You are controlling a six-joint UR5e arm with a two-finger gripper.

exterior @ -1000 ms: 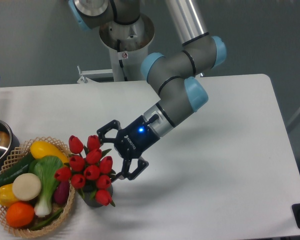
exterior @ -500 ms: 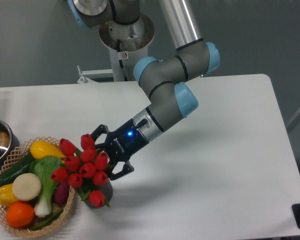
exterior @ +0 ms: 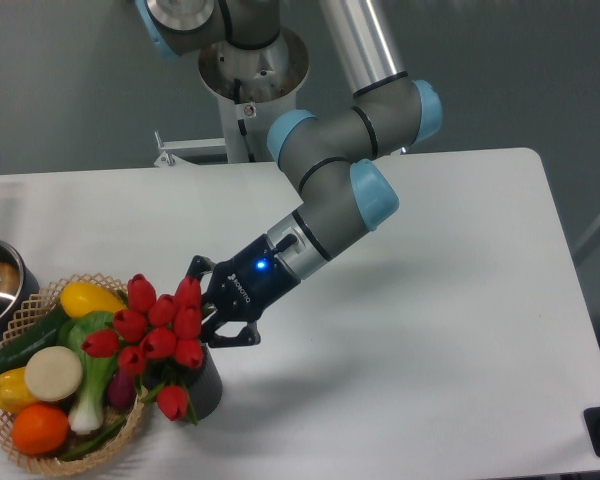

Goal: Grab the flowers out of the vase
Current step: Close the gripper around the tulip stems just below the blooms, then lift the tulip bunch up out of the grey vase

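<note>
The gripper [exterior: 212, 312] appears closed on the flowers [exterior: 152, 332], whose stems sit in the vase [exterior: 206, 392]; lifting them out remains.

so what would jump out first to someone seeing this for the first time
The bunch of red tulips at lower left, standing in a dark grey vase, with the arm's black claw pressed in against their right side. Next, the wicker basket of bright toy vegetables just left of the vase, near the table's left edge.
</note>
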